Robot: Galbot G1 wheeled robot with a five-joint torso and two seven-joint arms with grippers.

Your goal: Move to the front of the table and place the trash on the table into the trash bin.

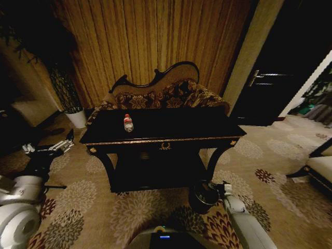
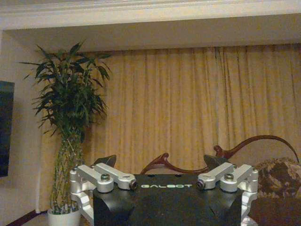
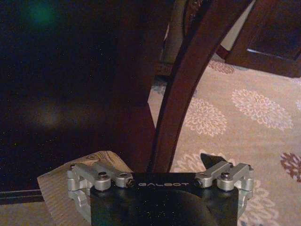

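We stand in front of the table (image 1: 207,129), a glossy black console with gold trim, curved legs and a lower shelf. On its top, left of the middle, the clear plastic bottle (image 1: 128,123) with the red cap stands upright and alone, touching nothing else. We see no other scrap on the dark top that we can make out.

The trash bin (image 1: 199,205) sits on the carpet (image 1: 93,197) just in front of the table's front right leg, its rim far below the table top. Something pale glints inside it, but we cannot tell what it is.

The right gripper (image 1: 224,187) hangs low at the bin's rim, on the side away from the table's middle. It is open. Its wrist view shows the table's curved leg (image 3: 188,89) close ahead and a tan, ribbed piece (image 3: 56,188) beside the gripper; we cannot tell whether the two touch.

The left gripper (image 1: 67,141) hovers off the table's left end, well above the level of its top. Its fingers (image 2: 106,160) stand spread apart with nothing between them.

Behind the table stands the floral sofa (image 1: 166,96), with a white plant pot (image 1: 77,118) beyond the table's left end.
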